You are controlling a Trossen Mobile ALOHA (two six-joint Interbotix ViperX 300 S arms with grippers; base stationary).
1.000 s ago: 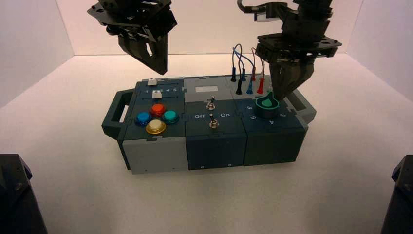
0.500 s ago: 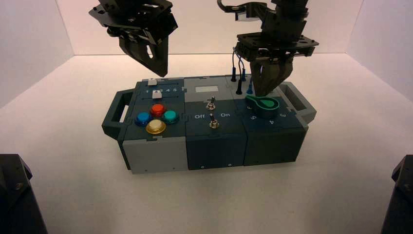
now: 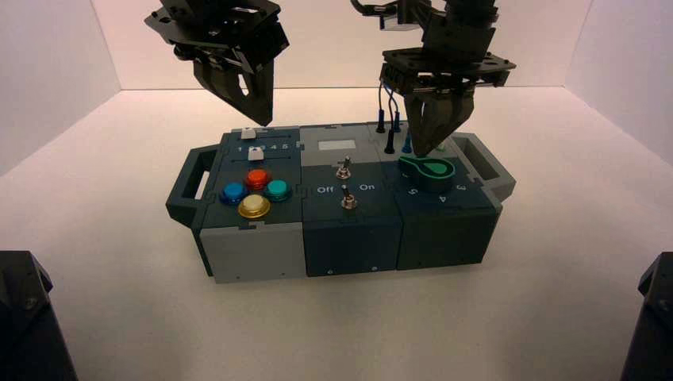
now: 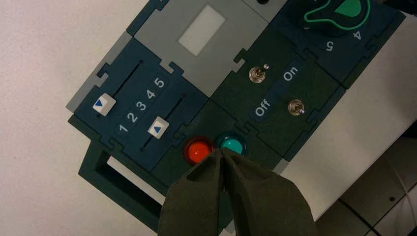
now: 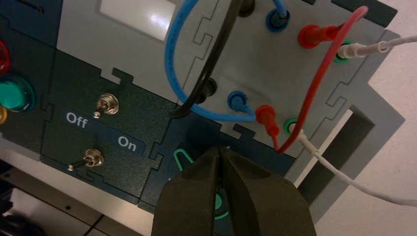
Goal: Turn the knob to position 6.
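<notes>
I have the right gripper (image 5: 220,150) with its fingers pressed together, nothing pinched between them, just behind the green-and-black knob (image 3: 435,179) and close to its pointer. I can't tell whether they touch. From the left wrist view I judge the pointer to be past the white "5" (image 4: 329,45), about where 6 should be, but I can't read a 6 there.

My main worry is overshoot: one more sideways push could carry the pointer beyond 6. Backing out crookedly could drag a fingertip on its rim and nudge it off the mark. Pressing down instead might make closed fingers skid off the top.

Behind my fingertips are the looped black wire (image 5: 216,59), blue wire (image 5: 171,59) and red wire (image 5: 314,83); swinging back low could snag one. Left of the tool stand the metal toggle switches (image 3: 344,172), and right of it the grey side handle (image 3: 486,163). The left gripper (image 3: 267,123) waits well to the left, above the box.
</notes>
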